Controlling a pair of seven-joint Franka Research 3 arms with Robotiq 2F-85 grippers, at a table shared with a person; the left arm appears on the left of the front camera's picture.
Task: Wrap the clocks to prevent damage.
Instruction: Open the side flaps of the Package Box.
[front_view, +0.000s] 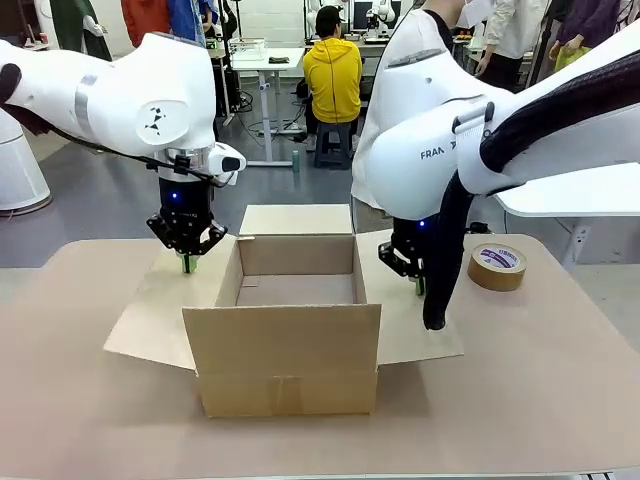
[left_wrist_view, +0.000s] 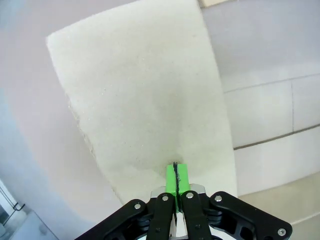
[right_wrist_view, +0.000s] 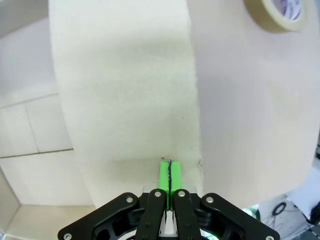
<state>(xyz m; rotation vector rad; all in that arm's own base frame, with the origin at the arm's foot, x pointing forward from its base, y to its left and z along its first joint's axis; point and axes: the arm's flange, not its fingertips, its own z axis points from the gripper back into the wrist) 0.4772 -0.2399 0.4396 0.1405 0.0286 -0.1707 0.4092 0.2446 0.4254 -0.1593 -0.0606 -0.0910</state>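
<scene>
Sitting nearest, the open cardboard box spreads flaps toward 9 and 3 o'clock. The left gripper, clenched empty, points down with its tips at the 9 o'clock flap. The right gripper, likewise clenched empty, meets the 3 o'clock flap. A tape roll lies farther off, toward 2 o'clock.

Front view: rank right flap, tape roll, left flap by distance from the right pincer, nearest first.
1. Right flap, directly beneath the right pincer.
2. Tape roll, on the table further right.
3. Left flap, across the box.
</scene>
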